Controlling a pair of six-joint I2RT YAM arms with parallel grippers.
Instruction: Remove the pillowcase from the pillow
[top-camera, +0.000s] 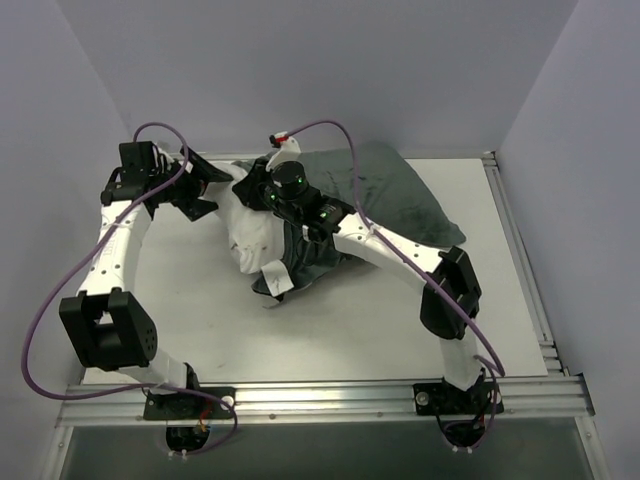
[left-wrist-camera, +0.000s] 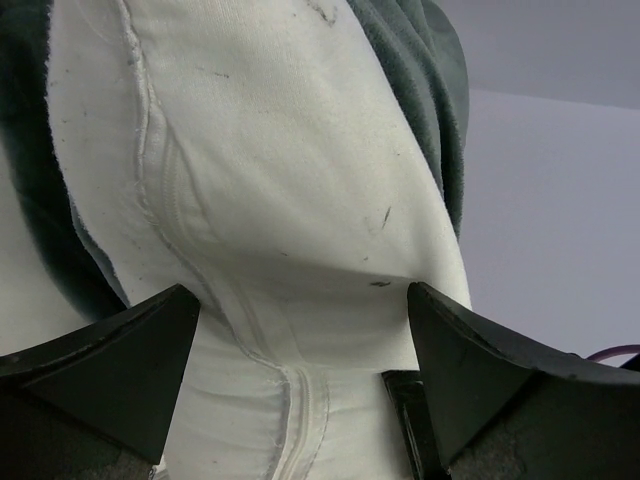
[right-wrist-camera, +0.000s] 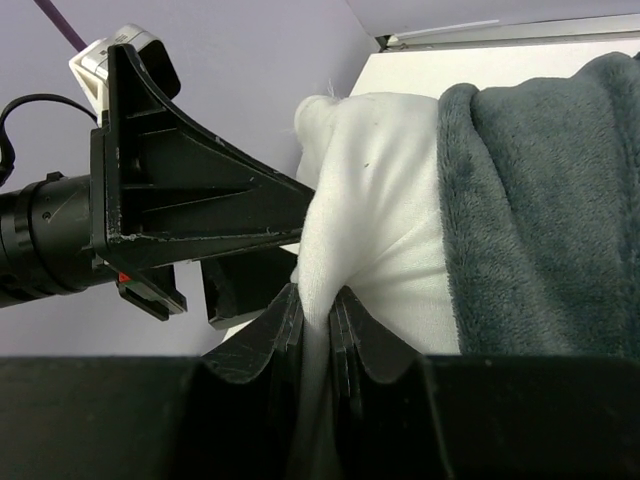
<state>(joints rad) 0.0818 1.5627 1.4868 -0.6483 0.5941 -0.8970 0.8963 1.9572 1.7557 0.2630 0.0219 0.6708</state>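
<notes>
Locates the pillowcase (top-camera: 400, 195) at the far middle of the table (top-camera: 350, 330), grey face up, covering the right-hand part of the pillow (top-camera: 250, 228) and bunched back near its middle. Finds the pillow's bare white left end exposed, with both arms crowding over it. Records the left gripper (left-wrist-camera: 300, 295) wide open, fingers standing either side of the white end, one touching it in the right wrist view. Records the right gripper (right-wrist-camera: 315, 310) closed to a narrow slit, pinching a fold of white pillow fabric just beside the grey plush edge. Notes purple cables (top-camera: 60, 290) looping by both arms, a metal rail (top-camera: 320, 400) along the near edge, and plain pale walls (top-camera: 330, 60) on three sides.
</notes>
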